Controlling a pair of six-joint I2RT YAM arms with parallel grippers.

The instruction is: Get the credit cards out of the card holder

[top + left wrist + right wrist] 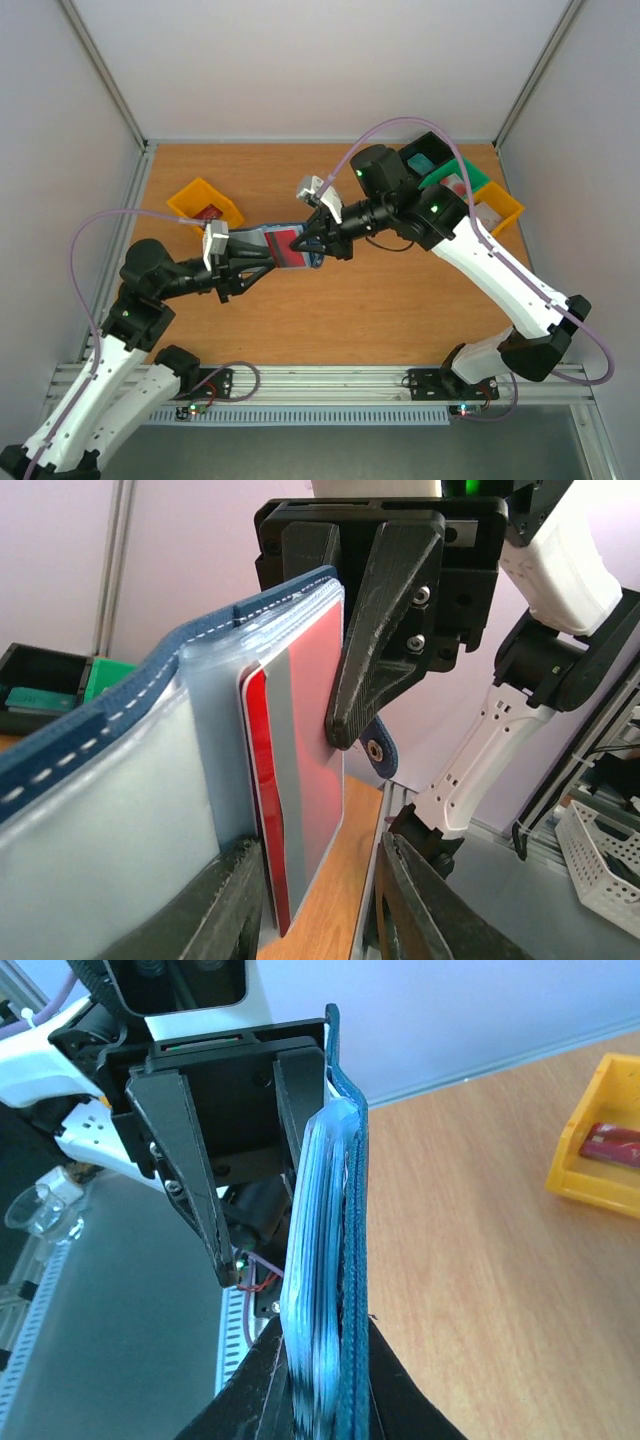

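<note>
Stitching in pale thread edges the navy fabric card holder [100, 730], held on edge above the wooden desk [480, 1260] by the right claw [320, 1390] pinching it, while the left claw [320, 905] seems spread around a glossy red card [262, 810].

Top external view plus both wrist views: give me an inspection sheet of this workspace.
Surface: wooden table.
Job's things: card holder held off the table between both grippers; red card showing at its pocket.
Clutter: yellow bin with red card-like item; black bin, green bin, second yellow bin far right.
Grippers: left gripper open around the holder; right gripper shut on it.
Cables: purple cables loop over both arms.
Surroundings: pale walls, metal frame.
</note>
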